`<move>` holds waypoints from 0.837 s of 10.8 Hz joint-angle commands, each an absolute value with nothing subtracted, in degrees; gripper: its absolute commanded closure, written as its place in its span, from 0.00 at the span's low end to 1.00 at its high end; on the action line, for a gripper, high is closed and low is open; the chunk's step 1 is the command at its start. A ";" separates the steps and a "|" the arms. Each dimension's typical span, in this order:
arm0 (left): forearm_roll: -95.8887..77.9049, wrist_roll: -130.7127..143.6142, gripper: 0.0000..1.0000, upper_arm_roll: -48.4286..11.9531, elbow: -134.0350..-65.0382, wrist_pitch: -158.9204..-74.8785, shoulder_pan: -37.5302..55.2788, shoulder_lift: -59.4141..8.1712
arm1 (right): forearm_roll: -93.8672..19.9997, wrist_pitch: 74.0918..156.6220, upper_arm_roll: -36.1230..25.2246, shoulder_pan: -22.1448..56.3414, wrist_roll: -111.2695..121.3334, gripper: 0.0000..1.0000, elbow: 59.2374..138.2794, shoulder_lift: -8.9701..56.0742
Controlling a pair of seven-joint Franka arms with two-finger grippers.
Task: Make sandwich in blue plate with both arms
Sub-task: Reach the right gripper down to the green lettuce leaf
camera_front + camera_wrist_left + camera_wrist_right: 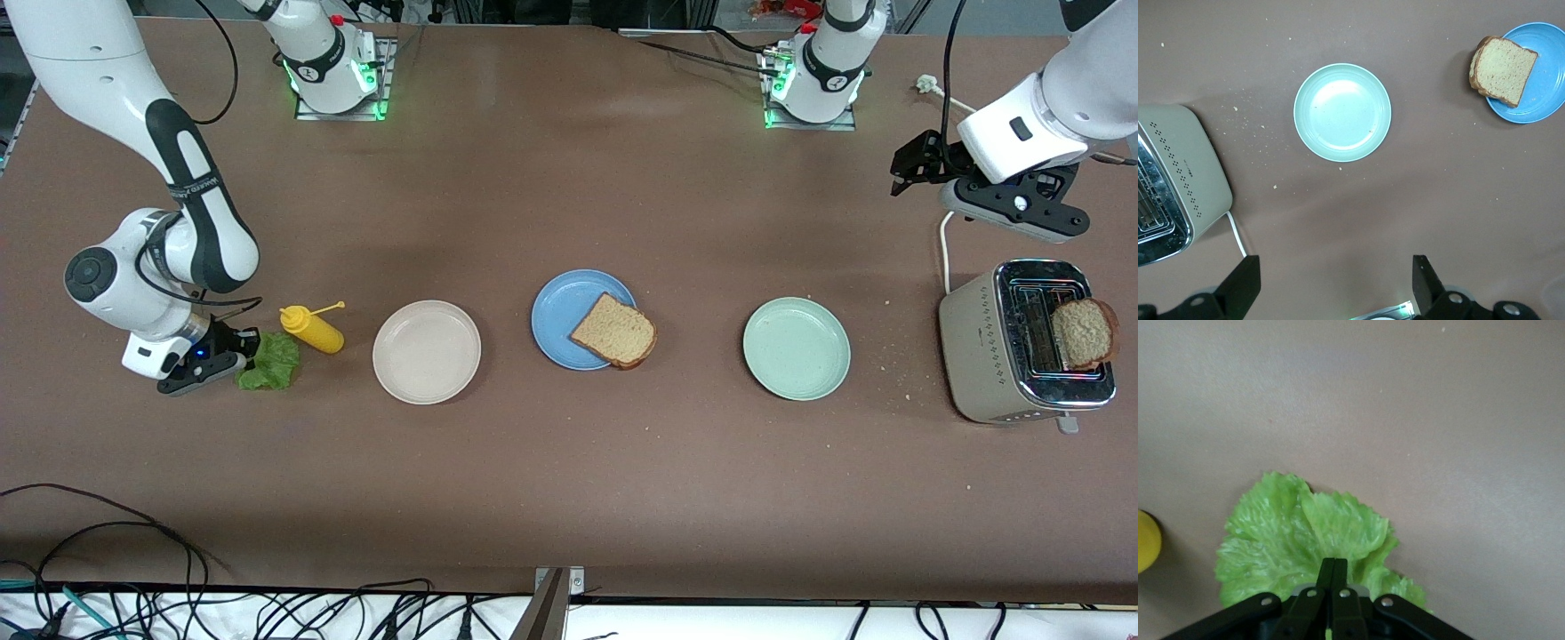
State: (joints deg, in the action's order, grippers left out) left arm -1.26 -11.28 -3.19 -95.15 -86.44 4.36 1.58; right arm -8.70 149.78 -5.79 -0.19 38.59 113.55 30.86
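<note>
My right gripper (1333, 568) is pinched on the lettuce leaf (269, 363), flat on the table (569, 480) at the right arm's end. One bread slice (615, 331) lies at four o'clock on the blue plate (562, 313), overhanging its rim. My left gripper (1335, 283), fingers spread, hangs above the toaster (987, 356).

blue plate (560, 307) | brown bread slice (615, 331) | green lettuce leaf (271, 362) | yellow bottle (311, 329)
</note>
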 commanded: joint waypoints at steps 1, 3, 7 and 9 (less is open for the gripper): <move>-2.02 -10.99 0.00 -2.72 -94.39 -86.13 3.61 1.05 | -9.76 145.47 -4.83 -0.97 39.64 1.00 114.35 26.20; -2.02 -10.81 0.00 -2.81 -94.22 -86.13 3.60 0.88 | -9.76 143.44 -4.83 -0.88 39.64 1.00 113.91 24.96; -2.02 -10.63 0.00 -2.99 -94.13 -85.96 3.60 0.88 | -13.35 147.99 -4.83 -0.97 39.46 0.00 114.08 29.52; -2.02 -10.63 0.00 -2.99 -94.13 -85.96 3.60 0.88 | -13.36 150.99 -4.83 -0.97 40.07 0.00 114.26 31.80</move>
State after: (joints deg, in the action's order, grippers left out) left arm -1.26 -11.28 -2.82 -95.10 -86.44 3.81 1.16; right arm -11.87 147.58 -5.50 -0.28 38.55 113.90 29.54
